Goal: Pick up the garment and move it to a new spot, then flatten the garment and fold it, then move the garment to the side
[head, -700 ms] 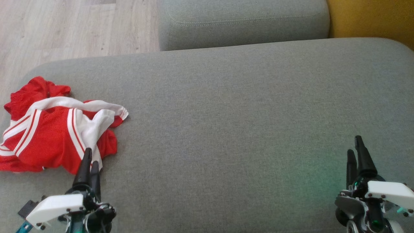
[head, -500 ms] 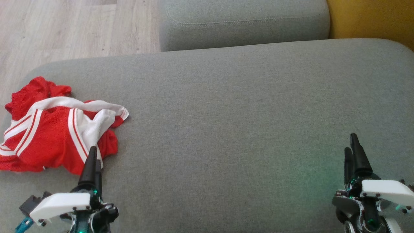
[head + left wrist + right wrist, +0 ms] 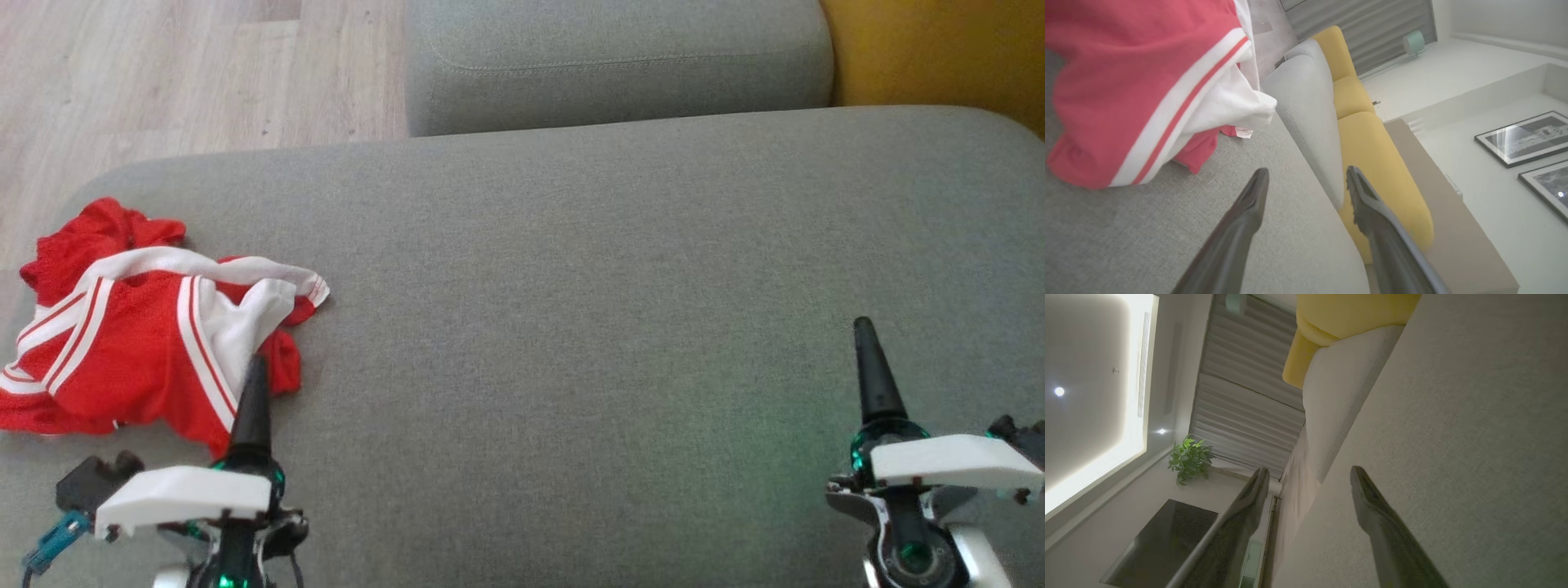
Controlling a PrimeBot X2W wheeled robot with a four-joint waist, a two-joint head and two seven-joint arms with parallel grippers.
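Both grippers have rolled since the earlier frame, so that in the head view each now shows a single dark finger edge-on where two stood side by side; the left gripper (image 3: 256,371) has also edged rightward and forward, and the right gripper (image 3: 865,335) has slid a little inward. The small shift of the whole scene is the camera's, not the cloth's. One garment (image 3: 122,343), red with white bands and stripes, lies crumpled at the left end of the grey sofa cushion (image 3: 612,286), close to its left edge, with bare grey fabric across the middle and right. It lies ahead and to the left of the left gripper. From the head the fingertip overlaps its near right hem, but the left wrist view shows both fingers clear of the cloth, with the hem up and to the left of them. Bunched as it is, its broadest spread runs roughly left to right. The left arm is plainly the nearer; the right gripper is well apart, across the cushion. Both grippers stand spread wide and empty. Count: one garment, two grippers, two fingers each.
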